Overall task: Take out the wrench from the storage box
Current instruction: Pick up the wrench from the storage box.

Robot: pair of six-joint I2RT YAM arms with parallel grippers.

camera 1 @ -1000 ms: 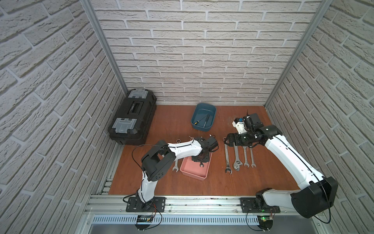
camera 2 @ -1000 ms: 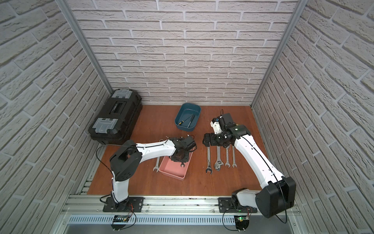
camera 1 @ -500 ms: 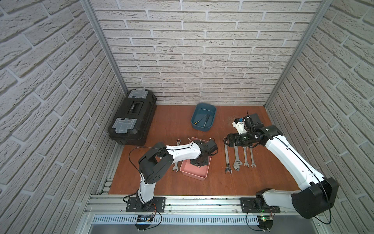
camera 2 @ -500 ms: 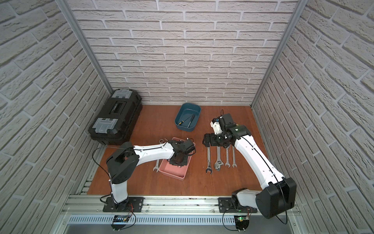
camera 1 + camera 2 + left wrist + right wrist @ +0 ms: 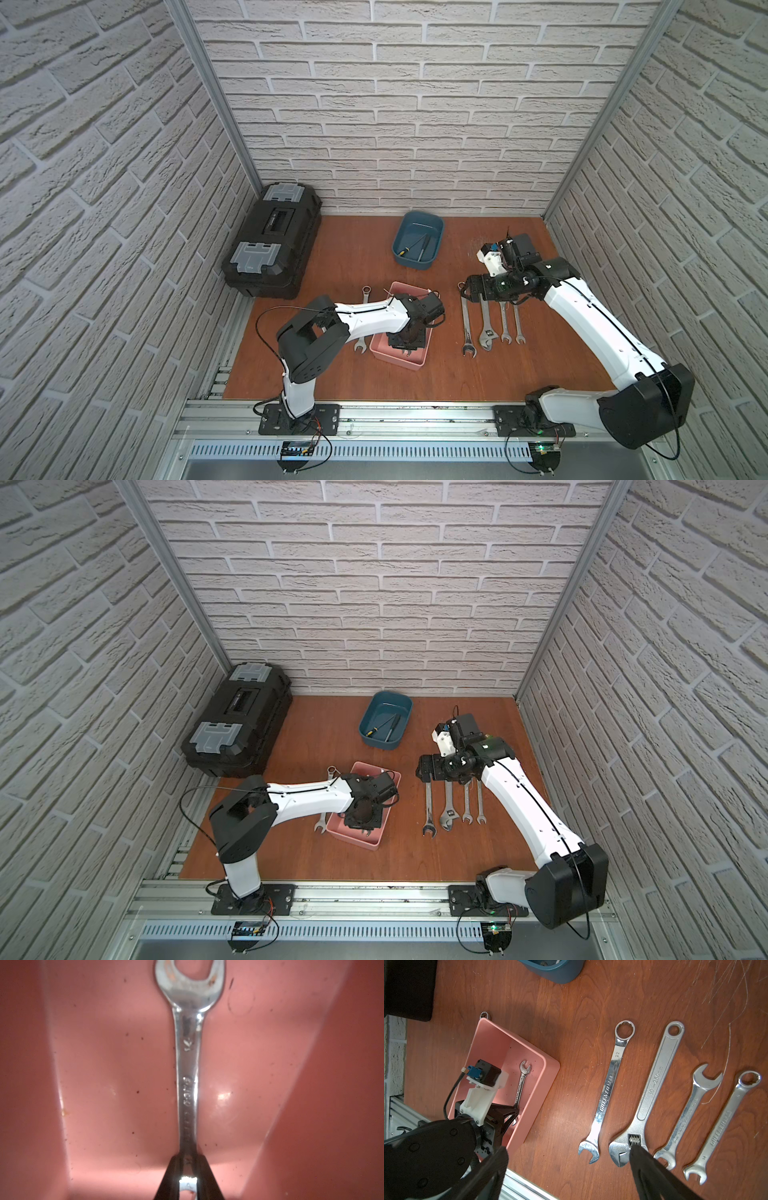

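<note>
Wrench (image 5: 188, 1084) inside the pink storage box (image 5: 550, 1068), its long axis running along the box's length and its open-end head pointing to the far end, away from the left gripper (image 5: 188, 1167), which is clamped on the shank near the other end. The blue tub (image 5: 438, 245) behind holds two slim tools. The right gripper (image 5: 566, 1148) hangs spread wide above four wrenches (image 5: 492, 328) laid in a row on the table (image 5: 332, 257). Both top views hide most of the gripped wrench under the left arm; the wrist views show its shank, head and the grip.
</note>
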